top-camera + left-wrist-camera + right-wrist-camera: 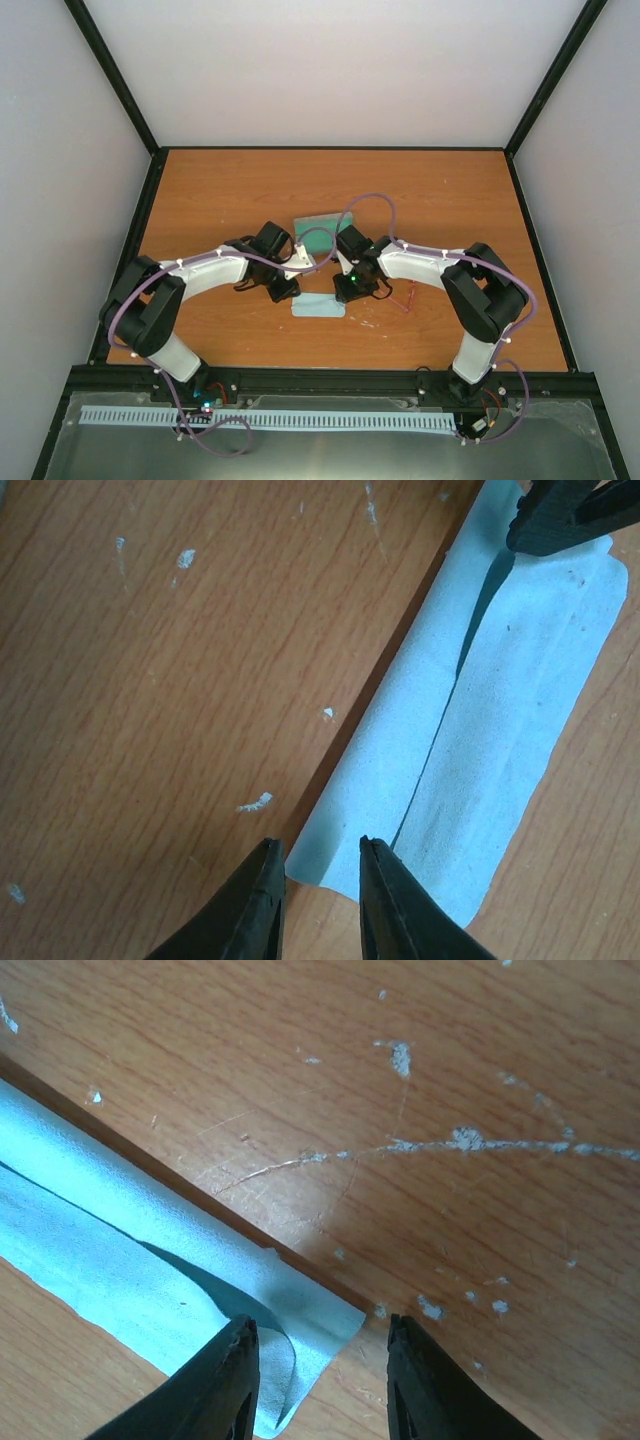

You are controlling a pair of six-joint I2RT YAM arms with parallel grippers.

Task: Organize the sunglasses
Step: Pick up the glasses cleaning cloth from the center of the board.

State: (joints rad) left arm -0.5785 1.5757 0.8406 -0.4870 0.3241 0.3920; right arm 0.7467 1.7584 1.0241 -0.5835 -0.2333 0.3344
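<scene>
The thin red sunglasses (405,298) lie on the table to the right of my right gripper. A light blue cloth (318,306) lies folded in a strip between the two grippers. My left gripper (287,291) is open at the cloth's left end; in the left wrist view its jaws (315,865) straddle a corner of the cloth (480,710). My right gripper (347,291) is open at the right end; in the right wrist view its jaws (320,1335) straddle the other corner of the cloth (120,1260), where a flap curls up. Neither holds anything.
The grey case with teal lining (318,232) lies behind the grippers, partly hidden by the arms and a purple cable. The right gripper's dark fingertips (560,515) show at the top right of the left wrist view. White scuffs (465,1142) mark the wooden tabletop.
</scene>
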